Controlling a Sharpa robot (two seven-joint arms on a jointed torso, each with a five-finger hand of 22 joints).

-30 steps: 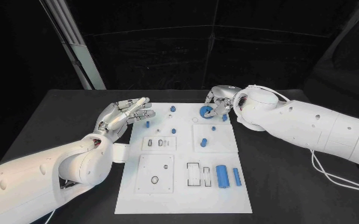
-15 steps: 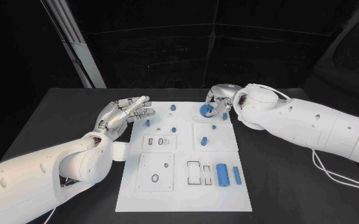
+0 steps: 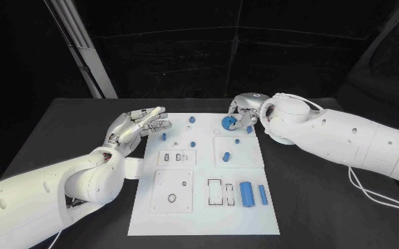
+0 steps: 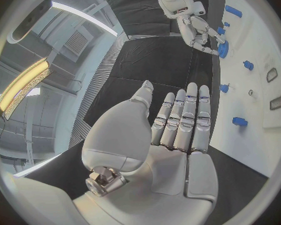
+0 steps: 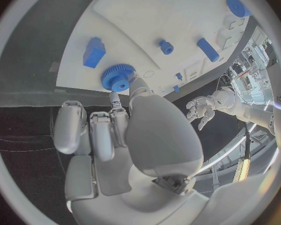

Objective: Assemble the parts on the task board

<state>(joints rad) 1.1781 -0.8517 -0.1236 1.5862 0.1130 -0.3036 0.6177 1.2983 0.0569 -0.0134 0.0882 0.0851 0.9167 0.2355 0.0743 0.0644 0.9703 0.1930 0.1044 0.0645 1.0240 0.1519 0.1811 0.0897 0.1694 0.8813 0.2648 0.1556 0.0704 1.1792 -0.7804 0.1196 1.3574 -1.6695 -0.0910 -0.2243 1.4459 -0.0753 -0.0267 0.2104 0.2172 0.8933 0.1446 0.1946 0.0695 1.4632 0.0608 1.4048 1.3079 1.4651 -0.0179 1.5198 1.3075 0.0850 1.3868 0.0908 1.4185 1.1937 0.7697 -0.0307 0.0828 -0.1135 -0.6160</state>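
Glossy white arm shells, dark screw holes; silver segmented left robot hand (image 3: 135,124); white cable trailing right arm.

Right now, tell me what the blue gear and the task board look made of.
Blue gear: likely moulded or printed plastic; one even matte blue, fine teeth, no metallic shine. The right hand touches it.
Task board: a rigid white plate, probably plastic or painted, flat with cut recesses; the exact material is unclear.

Dim black backdrop — bright board, fisheye-bent wrist views.
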